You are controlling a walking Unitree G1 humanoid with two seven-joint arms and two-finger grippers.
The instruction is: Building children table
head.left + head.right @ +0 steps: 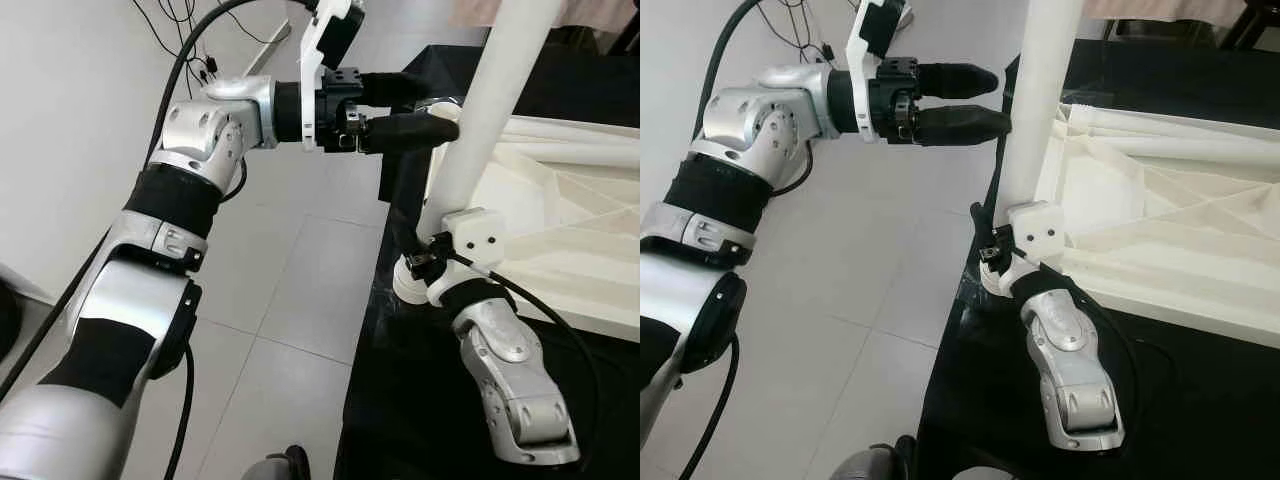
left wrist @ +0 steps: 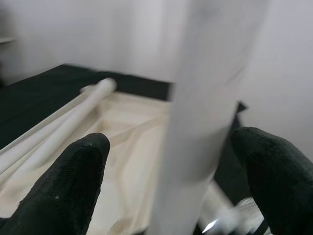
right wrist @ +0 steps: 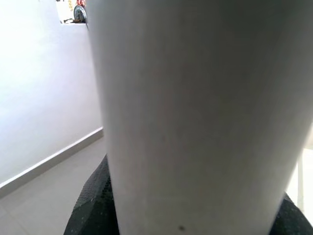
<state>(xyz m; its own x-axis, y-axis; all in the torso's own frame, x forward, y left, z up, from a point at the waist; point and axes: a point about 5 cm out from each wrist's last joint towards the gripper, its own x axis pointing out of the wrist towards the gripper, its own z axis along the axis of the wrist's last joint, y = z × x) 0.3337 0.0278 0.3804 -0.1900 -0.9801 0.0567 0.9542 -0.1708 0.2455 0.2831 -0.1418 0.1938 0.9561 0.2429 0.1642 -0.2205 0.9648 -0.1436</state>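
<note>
While the long white cylindrical table leg (image 1: 1040,110) stands upright at the edge of the black counter (image 1: 1200,400), the right end effector (image 1: 420,262) holds its lower part. The left end effector (image 1: 990,98), fingers spread wide, reaches for the leg higher up. The cream tabletop panel (image 1: 1160,200) lies beside it.

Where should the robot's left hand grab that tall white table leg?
Around the middle of the upright white round table leg, coming level from the floor side. The left gripper has its open jaws just short of the leg; the right gripper holds the bottom.
</note>
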